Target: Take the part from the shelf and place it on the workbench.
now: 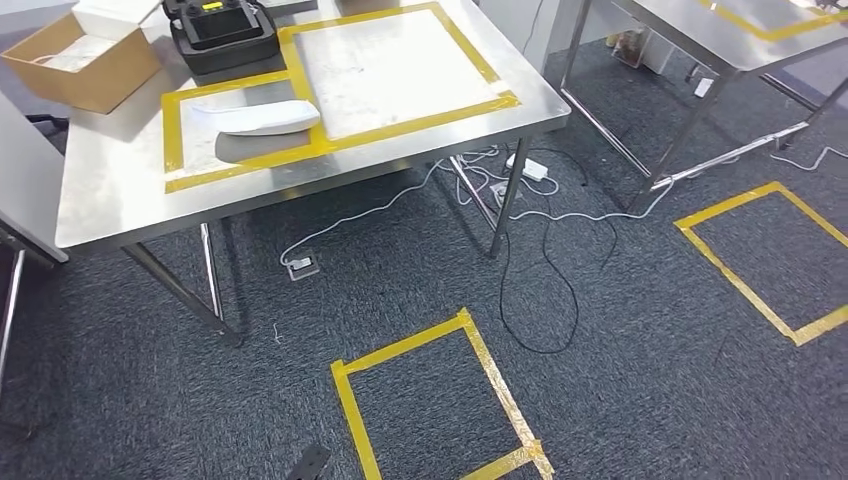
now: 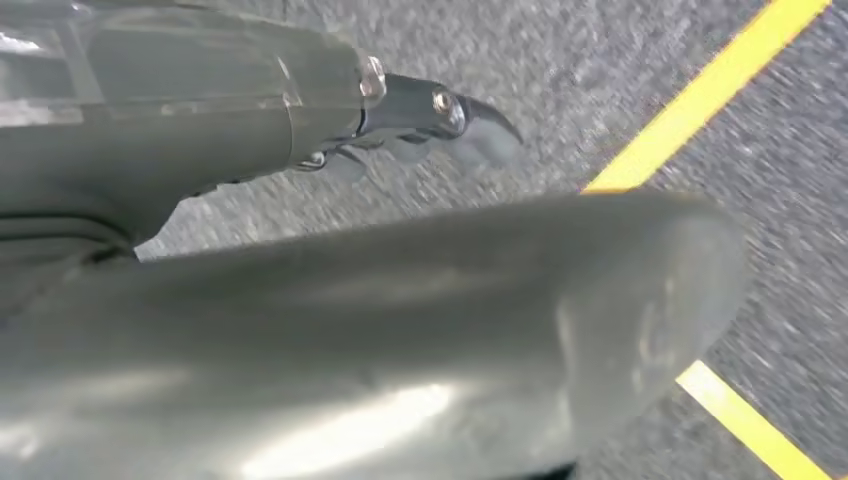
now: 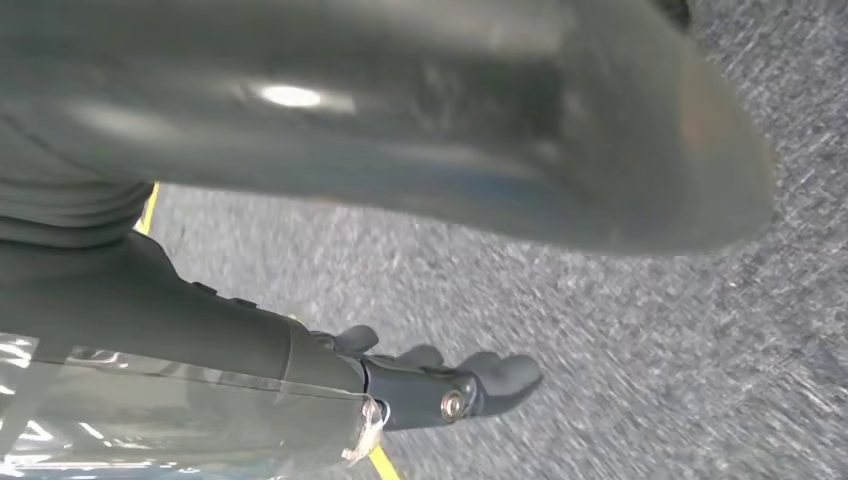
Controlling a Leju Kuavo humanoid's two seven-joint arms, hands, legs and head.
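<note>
A white curved part (image 1: 255, 117) lies on the steel workbench (image 1: 110, 190), inside the left of two yellow-taped rectangles near the front edge. In the left wrist view my left hand (image 2: 330, 250) hangs over grey carpet, its thick thumb and dark fingers (image 2: 440, 112) apart with nothing between them. My right hand (image 3: 300, 345) hangs the same way in the right wrist view, fingers (image 3: 470, 385) stretched out and holding nothing.
A cardboard box (image 1: 80, 60) and a black case (image 1: 222, 35) stand at the back of the workbench. White and black cables (image 1: 530, 200) trail over the carpet under its right end. Yellow tape squares (image 1: 440, 400) (image 1: 770, 250) mark the floor. A second steel table (image 1: 720, 30) stands at the right.
</note>
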